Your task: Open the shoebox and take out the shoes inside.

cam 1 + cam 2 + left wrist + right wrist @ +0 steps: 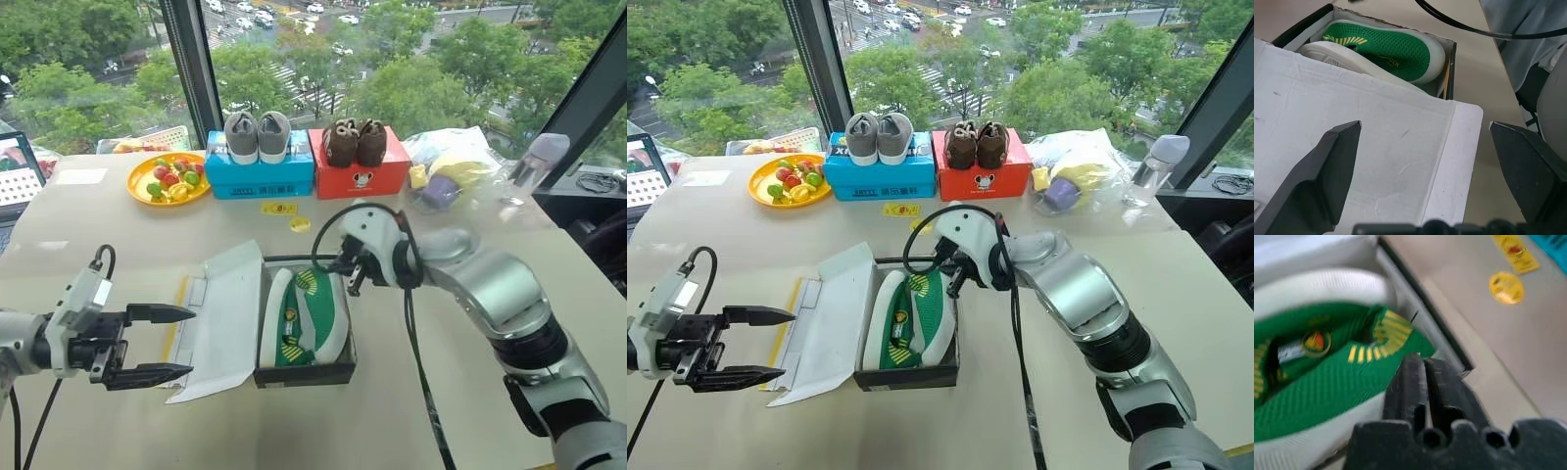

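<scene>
The shoebox's dark base (304,375) stands open in the middle of the table. Its lid (225,313) is folded out flat to the left, white lining up. Two green shoes (304,318) with white soles lie side by side in the base. My right gripper (351,279) hovers over the box's far right corner, just above the heel end of the shoes (1327,382). Its fingers (1408,382) sit close together with nothing between them. My left gripper (191,342) stands open at the lid's left edge, holding nothing, and looks across the lid (1376,147).
Along the far edge stand a blue box (260,174) with a grey pair on top and a red box (358,176) bearing a brown pair. A yellow fruit plate (168,178) lies left of them, a plastic bag (451,162) and a bottle (534,162) right. Yellow tags (279,208) lie behind the shoebox.
</scene>
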`<state>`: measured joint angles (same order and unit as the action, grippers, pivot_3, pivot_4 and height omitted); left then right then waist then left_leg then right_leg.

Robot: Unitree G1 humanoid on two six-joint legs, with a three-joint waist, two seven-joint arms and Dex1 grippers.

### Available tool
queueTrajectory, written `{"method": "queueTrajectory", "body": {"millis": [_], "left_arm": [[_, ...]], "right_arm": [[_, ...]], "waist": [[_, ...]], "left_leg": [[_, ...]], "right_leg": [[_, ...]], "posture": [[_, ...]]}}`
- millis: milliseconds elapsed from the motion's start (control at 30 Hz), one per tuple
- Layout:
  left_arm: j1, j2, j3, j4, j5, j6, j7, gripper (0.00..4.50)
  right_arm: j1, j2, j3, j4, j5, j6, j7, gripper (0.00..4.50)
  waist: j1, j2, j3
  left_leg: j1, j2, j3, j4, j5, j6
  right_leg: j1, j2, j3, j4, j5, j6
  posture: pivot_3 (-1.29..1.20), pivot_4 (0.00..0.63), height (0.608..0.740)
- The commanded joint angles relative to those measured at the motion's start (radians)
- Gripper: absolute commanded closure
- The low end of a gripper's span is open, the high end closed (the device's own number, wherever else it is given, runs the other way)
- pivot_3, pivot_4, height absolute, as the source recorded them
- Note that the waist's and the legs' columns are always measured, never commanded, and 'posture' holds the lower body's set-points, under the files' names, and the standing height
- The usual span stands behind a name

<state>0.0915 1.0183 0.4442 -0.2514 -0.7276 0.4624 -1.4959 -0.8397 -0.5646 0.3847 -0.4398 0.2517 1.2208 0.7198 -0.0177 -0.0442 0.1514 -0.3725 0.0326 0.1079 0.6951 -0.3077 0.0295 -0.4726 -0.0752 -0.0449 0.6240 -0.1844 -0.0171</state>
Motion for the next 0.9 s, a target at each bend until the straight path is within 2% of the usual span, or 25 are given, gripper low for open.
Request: {"method": "queueTrajectory", "body": {"millis": [33, 67, 100, 167, 233, 300, 367, 467, 533, 633, 767, 900], "left_arm": [[-0.015, 0.014, -0.006, -0.014, -0.007, 0.006, 0.004, 0.00], [-0.017, 0.013, -0.009, -0.015, -0.007, 0.007, 0.006, 0.00], [-0.018, 0.013, -0.011, -0.016, -0.007, 0.007, 0.006, 0.00], [-0.019, 0.014, -0.014, -0.017, -0.007, 0.007, 0.009, 0.00], [-0.015, 0.014, -0.013, -0.024, -0.010, 0.009, 0.013, 0.00], [-0.008, 0.014, -0.010, -0.033, -0.013, 0.012, 0.017, 0.00], [-0.007, 0.015, -0.010, -0.035, -0.016, 0.016, 0.020, 0.00], [-0.008, 0.020, -0.013, -0.034, -0.017, 0.020, 0.017, 0.00], [-0.013, 0.022, -0.017, -0.032, -0.017, 0.024, 0.016, 0.00], [-0.024, 0.023, -0.025, -0.027, -0.014, 0.026, 0.016, 0.00], [-0.037, 0.023, -0.030, -0.026, -0.015, 0.031, 0.019, 0.00], [-0.037, 0.023, -0.028, -0.029, -0.014, 0.038, 0.020, 0.00]], "right_arm": [[-0.038, -0.027, -0.013, -0.022, 0.022, -0.056, 0.039, 2.34], [-0.047, -0.036, -0.015, -0.019, 0.028, -0.057, 0.052, 1.87], [-0.057, -0.043, -0.019, -0.015, 0.034, -0.054, 0.062, 1.67], [-0.071, -0.051, -0.031, -0.013, 0.054, -0.035, 0.081, 0.86], [-0.073, -0.070, -0.054, -0.041, 0.095, -0.005, 0.110, 0.28], [-0.045, -0.135, -0.102, -0.131, 0.180, -0.008, 0.197, 0.28], [-0.005, -0.206, -0.134, -0.200, 0.226, -0.096, 0.282, 0.28], [0.047, -0.296, -0.148, -0.235, 0.208, -0.322, 0.399, 0.28], [0.045, -0.310, -0.130, -0.219, 0.188, -0.399, 0.432, 0.28], [0.033, -0.316, -0.085, -0.183, 0.124, -0.521, 0.460, 0.28], [0.033, -0.316, 0.043, -0.108, -0.093, -0.791, 0.475, 0.28], [0.044, -0.301, 0.096, -0.052, -0.199, -0.942, 0.491, 0.28]], "waist": [[-0.001, 0.000, 0.000], [-0.001, 0.000, 0.000], [0.000, 0.000, 0.000], [0.000, 0.000, 0.000], [0.001, 0.000, 0.000], [0.003, 0.000, 0.001], [0.008, 0.001, 0.001], [0.009, 0.001, 0.001], [0.004, 0.001, 0.001], [-0.002, 0.000, 0.001], [0.002, 0.001, 0.002], [0.004, 0.001, 0.002]], "left_leg": [[0.000, 0.000, 0.000, 0.000, 0.000, 0.000], [0.000, 0.000, 0.000, 0.000, 0.000, 0.000], [0.000, 0.000, 0.000, 0.000, 0.000, 0.000], [0.000, 0.000, 0.000, 0.000, 0.000, 0.000], [0.000, 0.000, 0.000, 0.000, 0.000, 0.000], [0.000, 0.000, 0.000, 0.000, 0.000, 0.000], [0.000, 0.000, -0.001, 0.000, -0.001, 0.001], [0.000, 0.000, -0.001, 0.000, -0.002, 0.003], [0.000, 0.000, -0.001, 0.001, -0.003, 0.003], [0.002, 0.000, 0.001, 0.002, -0.003, 0.003], [0.003, 0.000, 0.002, 0.002, -0.001, 0.001], [0.003, 0.000, 0.002, 0.004, 0.000, -0.001]], "right_leg": [[0.000, 0.000, 0.000, 0.000, 0.000, 0.000], [0.000, 0.000, 0.000, 0.000, 0.000, 0.000], [0.000, 0.000, 0.000, 0.001, 0.000, 0.000], [0.000, 0.000, 0.000, 0.001, 0.000, 0.000], [0.000, 0.000, 0.000, 0.001, 0.000, 0.000], [0.000, 0.000, 0.000, 0.001, 0.000, 0.000], [0.000, -0.001, -0.001, 0.000, 0.000, 0.000], [0.001, -0.001, -0.001, -0.001, -0.001, 0.002], [0.001, -0.001, -0.001, -0.002, -0.001, 0.003], [0.002, 0.000, 0.002, 0.000, -0.001, 0.003], [0.001, 0.000, 0.002, 0.002, -0.001, 0.002], [0.001, 0.000, 0.002, 0.004, -0.001, 0.002]], "posture": [[0.00, 0.150, 0.731], [0.00, 0.150, 0.731], [0.00, 0.150, 0.731], [0.00, 0.150, 0.731], [0.00, 0.150, 0.731], [0.00, 0.150, 0.731], [0.00, 0.150, 0.731], [0.00, 0.150, 0.731], [0.00, 0.150, 0.731], [0.00, 0.150, 0.731], [0.00, 0.150, 0.731], [0.00, 0.150, 0.731]]}}
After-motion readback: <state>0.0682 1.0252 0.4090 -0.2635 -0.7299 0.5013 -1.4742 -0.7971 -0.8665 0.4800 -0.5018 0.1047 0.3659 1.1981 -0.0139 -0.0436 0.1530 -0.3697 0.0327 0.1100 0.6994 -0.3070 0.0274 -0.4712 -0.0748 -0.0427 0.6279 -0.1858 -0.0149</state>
